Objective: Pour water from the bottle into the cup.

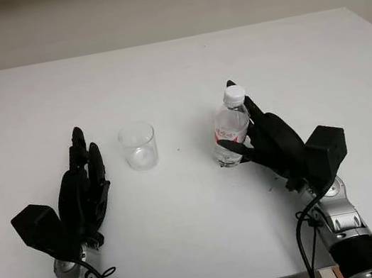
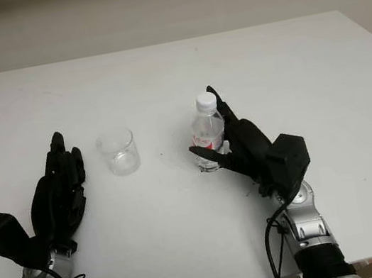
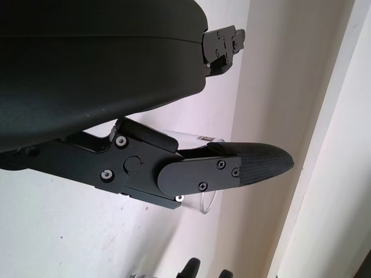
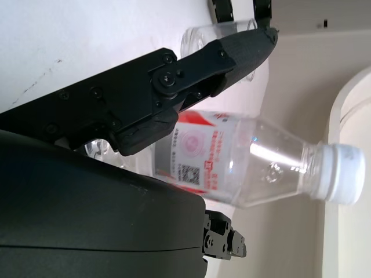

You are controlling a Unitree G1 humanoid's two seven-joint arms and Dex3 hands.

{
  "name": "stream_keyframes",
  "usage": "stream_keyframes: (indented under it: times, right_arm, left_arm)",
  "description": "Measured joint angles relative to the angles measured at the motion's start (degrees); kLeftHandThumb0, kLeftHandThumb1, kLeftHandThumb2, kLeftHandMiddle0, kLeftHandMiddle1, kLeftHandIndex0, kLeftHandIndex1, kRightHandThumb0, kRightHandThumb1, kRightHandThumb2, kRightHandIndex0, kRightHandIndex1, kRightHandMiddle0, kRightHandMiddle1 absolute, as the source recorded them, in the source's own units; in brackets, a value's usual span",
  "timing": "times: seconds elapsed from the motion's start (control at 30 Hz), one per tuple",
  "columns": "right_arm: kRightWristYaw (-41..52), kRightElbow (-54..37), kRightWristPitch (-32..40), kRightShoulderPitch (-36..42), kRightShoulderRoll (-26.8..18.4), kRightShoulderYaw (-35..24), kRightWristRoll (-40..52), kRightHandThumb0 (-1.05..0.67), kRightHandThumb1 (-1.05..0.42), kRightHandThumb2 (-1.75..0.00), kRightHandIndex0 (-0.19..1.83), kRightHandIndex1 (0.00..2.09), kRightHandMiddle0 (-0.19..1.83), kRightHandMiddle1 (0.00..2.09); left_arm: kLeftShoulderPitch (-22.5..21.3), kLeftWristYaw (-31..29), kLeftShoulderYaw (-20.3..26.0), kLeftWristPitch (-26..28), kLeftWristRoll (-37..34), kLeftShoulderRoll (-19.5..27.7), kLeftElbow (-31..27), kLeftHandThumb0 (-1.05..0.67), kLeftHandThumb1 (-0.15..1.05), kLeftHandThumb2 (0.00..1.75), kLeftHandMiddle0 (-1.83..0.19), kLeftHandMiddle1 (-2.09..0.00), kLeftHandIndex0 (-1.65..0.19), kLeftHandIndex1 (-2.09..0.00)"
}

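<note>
1. White counter (image 1: 174, 69), bare but for a cup and a bottle side by side near its middle.
2. Clear plastic bottle (image 1: 231, 131) with a white cap and red label, upright on the counter at right of centre, cap still on.
3. Right hand (image 1: 273, 139) at the bottle's right and near side, black fingers (image 4: 232, 55) open around the labelled body, not yet closed in a grasp.
4. Empty transparent cup (image 1: 137, 146) standing upright to the left of the bottle, apart from it.
5. Left hand (image 1: 83, 189) just left of the cup and slightly nearer, not touching it, released and holding nothing, fingers pointing toward the far side.
</note>
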Motion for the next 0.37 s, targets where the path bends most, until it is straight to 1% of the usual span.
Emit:
stream_keyframes:
  times: [0.1,0.37]
  right_arm:
    - [-0.9,0.7,-0.5,0.3,0.6,-0.2,-0.1,-0.96,-0.93,-0.06,-0.19,0.0,-0.19,0.0]
    - [-1.3,1.9,-2.0,0.5,1.6,-0.3,0.1,-0.95,-0.93,-0.05,-0.19,0.0,-0.19,0.0]
  left_arm:
    - [0.0,0.0,0.0,0.0,0.0,0.0,0.1,-0.75,1.05,0.48,0.19,-0.05,0.18,-0.05]
    - [-0.1,0.2,0.0,0.0,0.0,0.0,0.2,-0.76,1.05,0.48,0.19,-0.05,0.18,-0.05]
